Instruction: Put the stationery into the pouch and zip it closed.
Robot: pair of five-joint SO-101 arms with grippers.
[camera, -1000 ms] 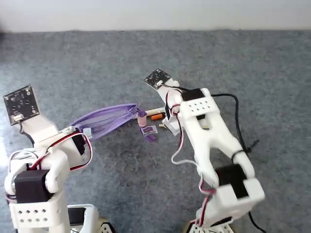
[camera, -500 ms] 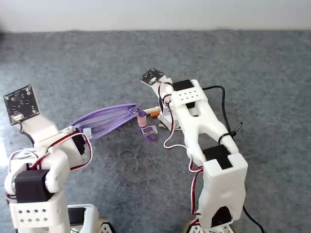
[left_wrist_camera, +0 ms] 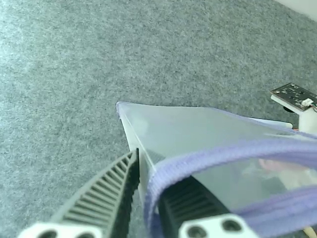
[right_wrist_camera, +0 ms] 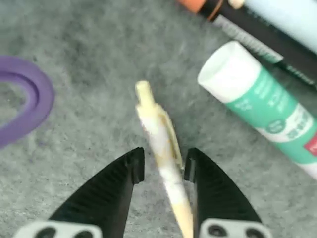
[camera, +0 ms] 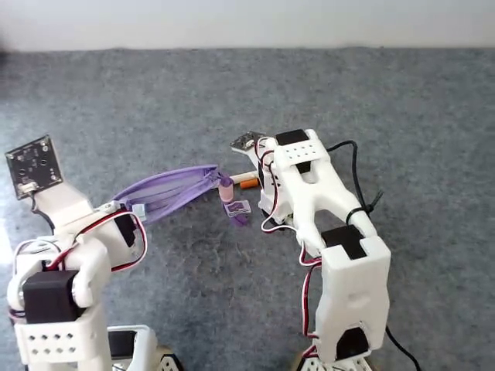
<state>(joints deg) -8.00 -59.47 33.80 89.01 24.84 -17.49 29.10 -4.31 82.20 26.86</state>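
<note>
My left gripper (left_wrist_camera: 146, 183) is shut on the edge of the translucent pouch (left_wrist_camera: 198, 134) with purple zip trim. It holds the pouch (camera: 166, 192) up off the carpet, mouth towards the stationery. My right gripper (right_wrist_camera: 163, 166) points down at the carpet, open, its two black fingers on either side of a cream pen (right_wrist_camera: 161, 144) that lies flat. Beside the pen lie a green-and-white glue stick (right_wrist_camera: 257, 104) and a black marker with an orange end (right_wrist_camera: 198, 6). From above, the marker's orange end (camera: 249, 183) and a small pink item (camera: 226, 188) lie by the pouch mouth.
A purple loop (right_wrist_camera: 25, 104) rests on the carpet near the pen. A small printed card (camera: 237, 207) lies just below the pouch mouth. The right arm's body (camera: 317, 201) hides part of the stationery pile. Grey carpet (camera: 402, 116) stretches open around it.
The right arm has tipped its wrist down over the stationery. The left arm and pouch have stayed put.
</note>
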